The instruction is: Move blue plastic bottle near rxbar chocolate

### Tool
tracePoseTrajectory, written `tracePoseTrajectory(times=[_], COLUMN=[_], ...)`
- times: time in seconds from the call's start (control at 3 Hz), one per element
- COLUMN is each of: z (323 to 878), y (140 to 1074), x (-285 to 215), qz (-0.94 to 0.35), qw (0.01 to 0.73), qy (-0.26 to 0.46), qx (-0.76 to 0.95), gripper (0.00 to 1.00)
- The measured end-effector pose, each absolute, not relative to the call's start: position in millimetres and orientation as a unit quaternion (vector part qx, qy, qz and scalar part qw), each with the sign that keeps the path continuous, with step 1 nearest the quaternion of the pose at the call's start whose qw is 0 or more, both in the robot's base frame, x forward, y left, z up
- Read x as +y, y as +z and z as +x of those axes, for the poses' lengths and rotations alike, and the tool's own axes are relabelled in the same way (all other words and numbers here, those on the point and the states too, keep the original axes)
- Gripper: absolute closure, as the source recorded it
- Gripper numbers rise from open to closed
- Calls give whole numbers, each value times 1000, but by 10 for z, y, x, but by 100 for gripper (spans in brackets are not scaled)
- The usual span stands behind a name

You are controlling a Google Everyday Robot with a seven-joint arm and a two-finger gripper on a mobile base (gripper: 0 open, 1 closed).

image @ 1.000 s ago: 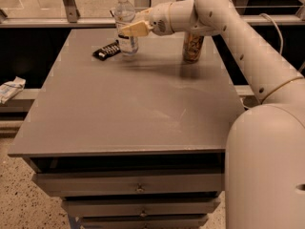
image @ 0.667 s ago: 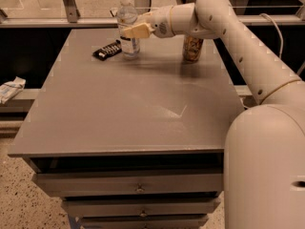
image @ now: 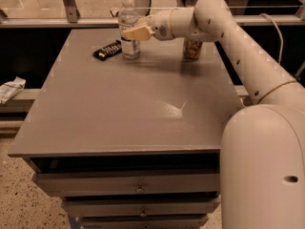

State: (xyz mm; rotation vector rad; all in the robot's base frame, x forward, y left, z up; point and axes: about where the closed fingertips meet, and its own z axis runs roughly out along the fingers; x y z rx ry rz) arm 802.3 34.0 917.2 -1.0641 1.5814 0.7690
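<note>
Table [image: 143,113]: grey top, drawers [image: 138,187] noted under the near edge.

Blue plastic bottle [image: 130,49]: recorded upright at the far left part of the table top, white cap up, its base at or just above the surface; contact with the top could not be made out.

Rxbar chocolate [image: 107,50]: found lying flat just left of the bottle, angled, its right end close to the bottle's base. Whether the two touched could not be told.

Gripper [image: 128,33]: positioned at the bottle's mid-height, reached in from the right. One pale finger [image: 136,32] was seen laid across the near side of the bottle; the other was hidden behind it. The gripper was judged to be opening at the bottle.

Arm [image: 238,46]: white, stretched from the near right corner up and across to the far left, above the table.

Gold-brown can [image: 192,49]: stood upright at the far right of the table, partly covered by the arm, well apart from the bottle and bar.

A crumpled white packet [image: 10,88] was noted on a ledge off the table's left side.
</note>
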Motion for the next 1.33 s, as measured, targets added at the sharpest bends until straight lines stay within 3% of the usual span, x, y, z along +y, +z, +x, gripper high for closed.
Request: tracePoseTrajectory(times=[0.33,1.0,1.33], z=[8021,7834,7163], y=[9118,9149,9254], x=[324,236,-207], qz=[-442,-434,-411], qw=[515,528,553], qy=[322,323,311], qx=[660,655,655], gripper=[1,0,0])
